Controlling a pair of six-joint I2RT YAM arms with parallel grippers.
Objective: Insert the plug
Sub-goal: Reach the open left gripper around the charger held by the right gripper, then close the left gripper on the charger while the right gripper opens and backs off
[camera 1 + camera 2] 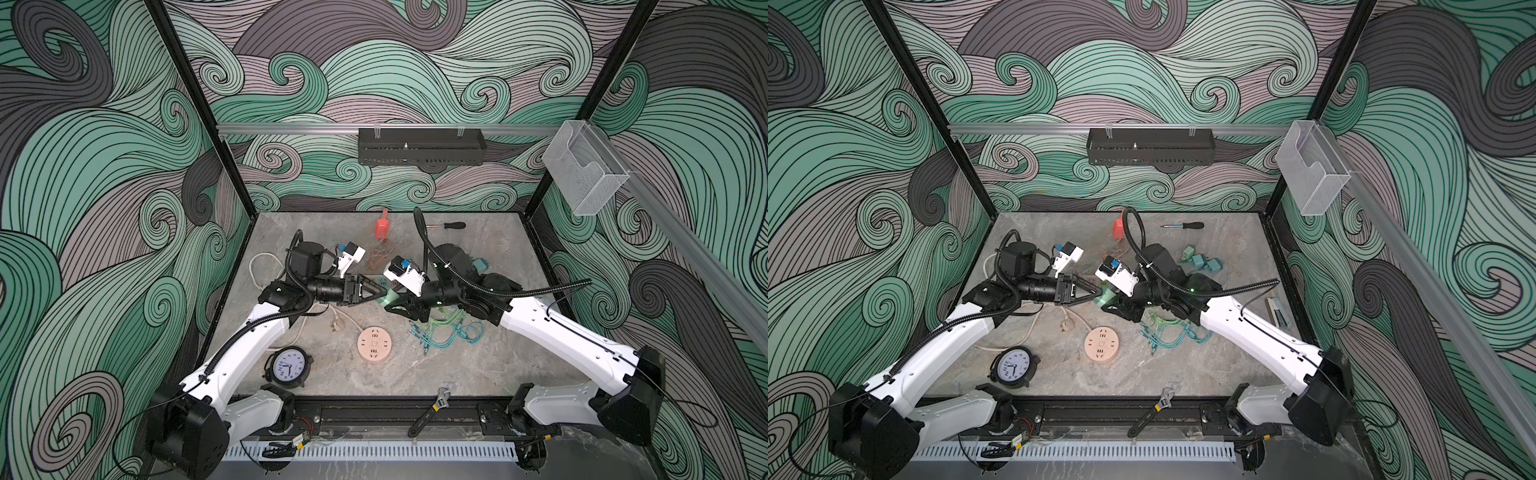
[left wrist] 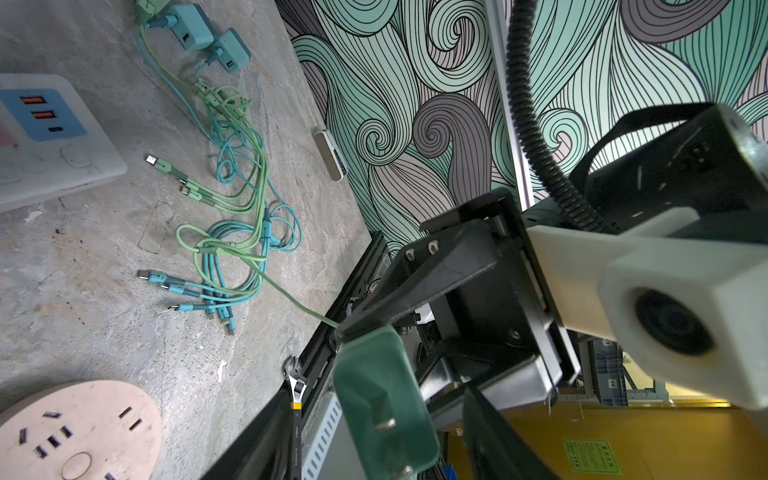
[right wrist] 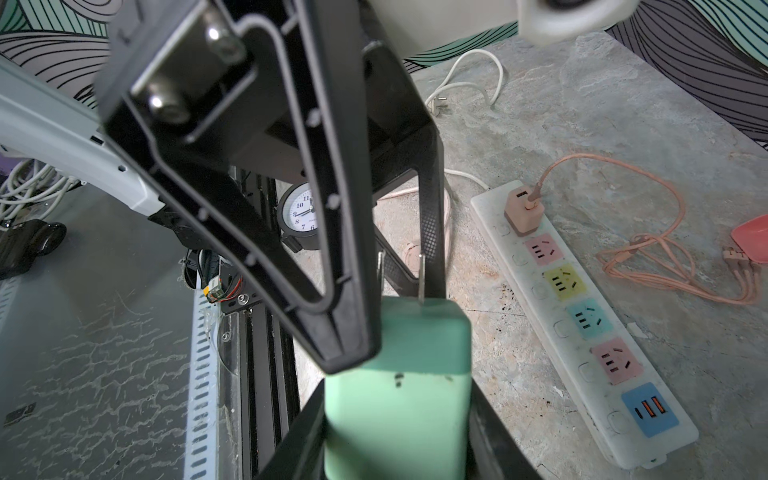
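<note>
R wrist cam gives me the power strip [image 3: 582, 320] w/ coloured sockets, beside the plug [image 3: 399, 349]. The top views mostly hide it under the arms and show only a green sliver of plug [image 1: 388, 296]. L wrist cam has the prongs [image 2: 385, 424] face-on.

Plug: mint-green block, two flat prongs, thin green lead [image 2: 299, 307], held off the table [image 1: 457, 374] mid-cell.

Right gripper [image 3: 397, 415] is clamped on its body. Left gripper [image 1: 379, 291] jaws apart, straddling the prong end. Both arms reach inward, tips meeting.

left hand [image 1: 380, 291] & right hand [image 1: 392, 305] meet mid-table, green plug [image 1: 390, 296] betw., cable tangle [image 1: 446, 332] beside, bare tabletop [image 1: 478, 370] front-right
</note>
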